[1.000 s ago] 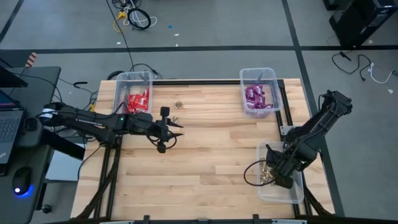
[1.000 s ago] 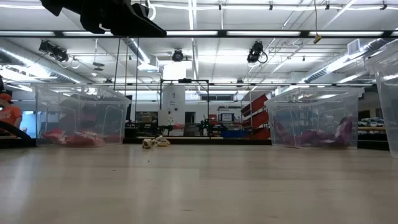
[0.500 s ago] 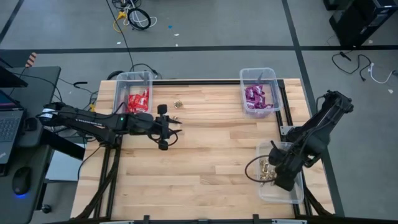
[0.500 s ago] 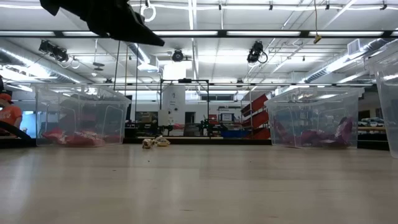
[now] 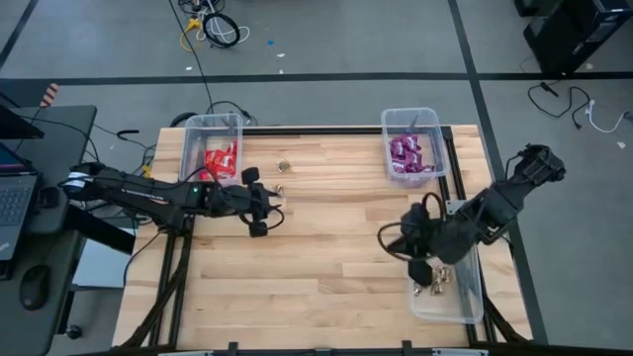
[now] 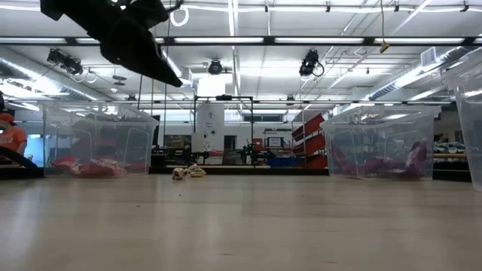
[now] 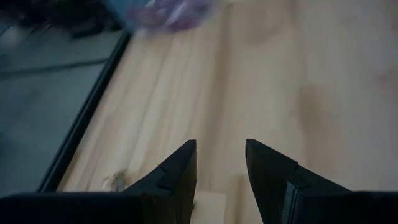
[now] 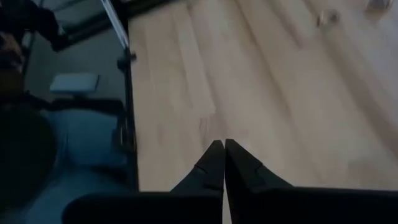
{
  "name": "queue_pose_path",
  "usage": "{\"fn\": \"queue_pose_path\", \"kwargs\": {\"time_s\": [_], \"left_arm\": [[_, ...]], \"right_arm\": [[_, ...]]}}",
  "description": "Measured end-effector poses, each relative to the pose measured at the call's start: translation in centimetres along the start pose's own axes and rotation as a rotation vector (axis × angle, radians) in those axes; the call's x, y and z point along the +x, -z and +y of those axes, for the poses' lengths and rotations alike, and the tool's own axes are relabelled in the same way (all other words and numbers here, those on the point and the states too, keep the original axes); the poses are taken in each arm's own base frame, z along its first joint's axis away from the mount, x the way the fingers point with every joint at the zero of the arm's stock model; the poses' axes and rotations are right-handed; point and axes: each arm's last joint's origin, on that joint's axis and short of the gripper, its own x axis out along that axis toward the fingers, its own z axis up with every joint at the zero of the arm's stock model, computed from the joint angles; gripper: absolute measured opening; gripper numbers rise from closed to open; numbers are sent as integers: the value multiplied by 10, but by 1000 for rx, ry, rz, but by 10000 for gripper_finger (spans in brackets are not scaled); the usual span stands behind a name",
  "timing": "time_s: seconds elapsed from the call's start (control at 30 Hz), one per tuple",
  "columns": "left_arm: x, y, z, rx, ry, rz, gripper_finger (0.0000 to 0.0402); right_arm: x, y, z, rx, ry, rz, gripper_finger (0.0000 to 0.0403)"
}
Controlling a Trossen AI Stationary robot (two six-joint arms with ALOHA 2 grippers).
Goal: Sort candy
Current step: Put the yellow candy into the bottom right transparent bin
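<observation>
Candy is lying sorted by kind, because each clear bin takes one colour: red packets (image 5: pixel 222 158) just behind our left pincer (image 5: pixel 272 206), purple packets (image 5: pixel 406 154) well beyond our right pincer (image 5: pixel 392 240), gold pieces (image 5: pixel 436 280) just beside that right pincer. Two gold sweets are waiting loose on the bench (image 5: pixel 326 267), near the left pincer. We are holding the left pincer parted and empty, and the right pinched together on nothing.
</observation>
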Motion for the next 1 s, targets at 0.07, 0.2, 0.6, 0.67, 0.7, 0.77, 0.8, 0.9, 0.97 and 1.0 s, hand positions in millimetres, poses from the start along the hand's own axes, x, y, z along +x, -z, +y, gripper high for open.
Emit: {"fn": "queue_pose_path", "kwargs": {"time_s": [0.07,0.2,0.6,0.67,0.7,0.77,0.8,0.9,0.97,1.0], "left_arm": [[3,2,1,-66,-63,19,141],[15,7,1,-218,-156,65,141],[58,28,-13,-341,-223,203,141],[63,31,-15,-343,-241,217,141],[66,33,-17,-347,-250,223,141],[71,36,-18,-341,-271,232,141],[74,37,-19,-339,-278,233,141],[82,40,-21,-333,-305,234,141],[86,43,-21,-332,-318,246,141],[89,45,-19,-334,-325,253,141]], "right_arm": [[3,-9,-2,-33,-8,-43,1],[6,-20,-7,-105,-14,-88,6],[10,-30,-17,-178,9,-92,20],[10,-31,-18,-182,12,-93,21],[10,-31,-18,-185,12,-93,21],[10,-31,-18,-196,13,-93,20],[10,-31,-18,-199,13,-93,21],[10,-31,-18,-201,13,-93,23],[10,-31,-18,-201,13,-93,23],[10,-31,-18,-201,13,-93,23]]}}
